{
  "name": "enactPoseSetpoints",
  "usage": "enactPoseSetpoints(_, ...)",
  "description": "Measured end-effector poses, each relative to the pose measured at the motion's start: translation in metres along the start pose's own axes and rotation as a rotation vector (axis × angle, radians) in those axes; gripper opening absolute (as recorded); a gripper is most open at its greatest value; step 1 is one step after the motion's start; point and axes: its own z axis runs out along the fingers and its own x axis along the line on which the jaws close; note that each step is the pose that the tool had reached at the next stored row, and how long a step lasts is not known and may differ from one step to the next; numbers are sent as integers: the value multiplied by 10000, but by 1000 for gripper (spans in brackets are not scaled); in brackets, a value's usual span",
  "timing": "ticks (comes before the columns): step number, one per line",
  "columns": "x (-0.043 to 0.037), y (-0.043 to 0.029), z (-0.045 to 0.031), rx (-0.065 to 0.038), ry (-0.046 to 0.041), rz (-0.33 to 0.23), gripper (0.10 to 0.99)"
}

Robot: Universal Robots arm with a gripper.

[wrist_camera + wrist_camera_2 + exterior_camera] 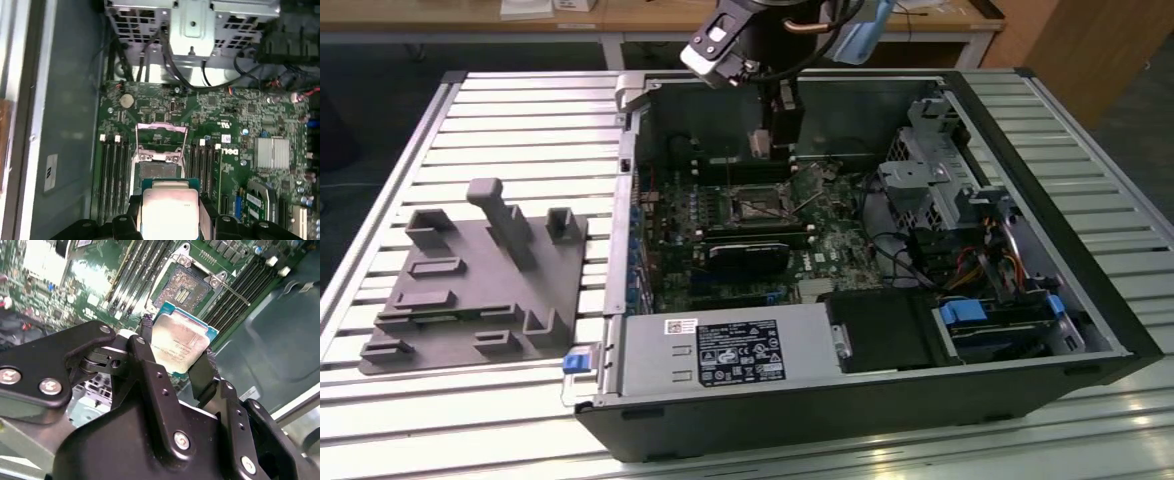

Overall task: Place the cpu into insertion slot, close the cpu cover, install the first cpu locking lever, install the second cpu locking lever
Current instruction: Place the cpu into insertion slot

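Observation:
The cpu (181,344) is a flat square chip with a silvery top, and my gripper (177,347) is shut on its two opposite edges. It hangs tilted a little above the motherboard, just beside the insertion slot (186,286), whose dark contact field lies bare. In the first wrist view the cpu (170,207) sits between the black fingers (207,210), short of the insertion slot (159,171). Beyond the slot, the cpu cover (161,131) stands flipped open. A thin locking lever (234,292) lies along the socket's side. In the exterior view my gripper (769,142) reaches down into the case behind the insertion slot (754,205).
Memory slots (114,175) flank the socket on both sides. A long black module (747,255) lies in front of it. The drive cage (927,190) and cables fill the case at the exterior view's right, the power supply (720,352) its front. A grey fixture (467,285) sits outside.

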Motion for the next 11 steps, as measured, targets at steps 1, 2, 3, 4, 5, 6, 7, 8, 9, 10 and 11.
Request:
enactPoseSetpoints(1, 0, -1, 11, -4, -9, 113, 541)
enactPoseSetpoints(2, 0, -3, 21, -13, -16, 183, 541)
enactPoseSetpoints(3, 0, -4, 31, -27, -19, 222, 541)
enactPoseSetpoints(4, 0, -5, 42, -46, -19, 230, 541)
enactPoseSetpoints(5, 0, -5, 55, -62, -17, 231, 541)
enactPoseSetpoints(6, -1, -7, 69, -78, -17, 231, 541)
enactPoseSetpoints(7, -1, -8, 84, -93, -16, 229, 541)
enactPoseSetpoints(8, -1, -9, 99, -106, -14, 224, 541)
enactPoseSetpoints(9, -1, -10, 113, -119, -12, 212, 541)
enactPoseSetpoints(10, -2, -12, 129, -131, -9, 192, 541)
enactPoseSetpoints(11, -2, -13, 143, -143, -7, 169, 541)
